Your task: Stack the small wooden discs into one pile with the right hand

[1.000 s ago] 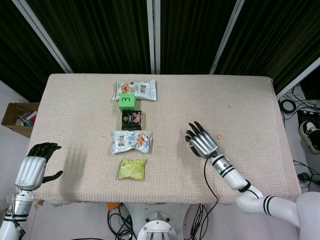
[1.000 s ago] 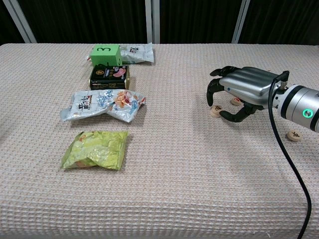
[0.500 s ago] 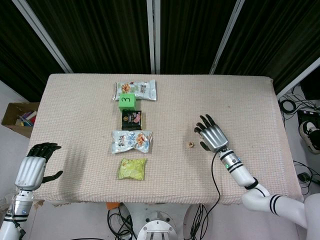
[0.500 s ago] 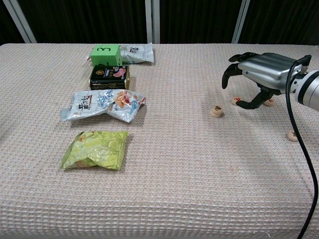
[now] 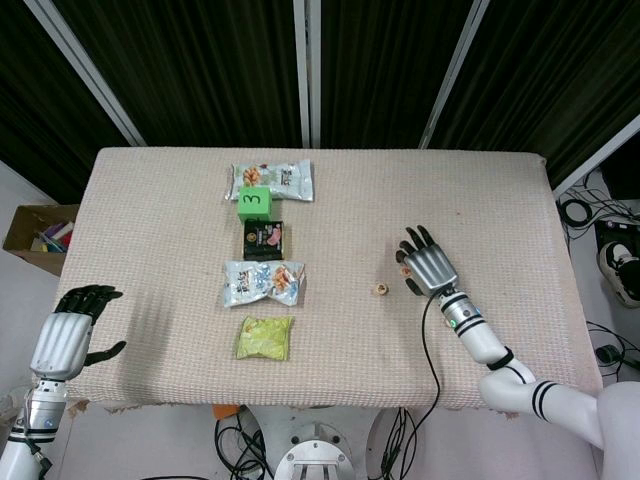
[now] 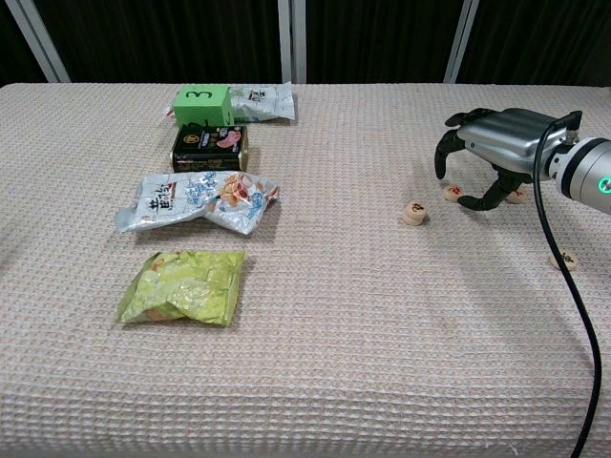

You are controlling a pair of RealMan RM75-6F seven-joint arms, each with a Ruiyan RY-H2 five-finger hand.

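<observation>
Head view looks steeply down from high above the table (image 5: 500, 200); chest view faces forward, low and closer. Both share the right hand (image 5: 428, 266).

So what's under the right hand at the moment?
The right hand arches over the cloth with fingertips pointing down. A small wooden disc lies below them and another disc shows behind the thumb. Whether any fingertip touches either disc, I cannot tell. The palm hides the cloth beneath it.
</observation>
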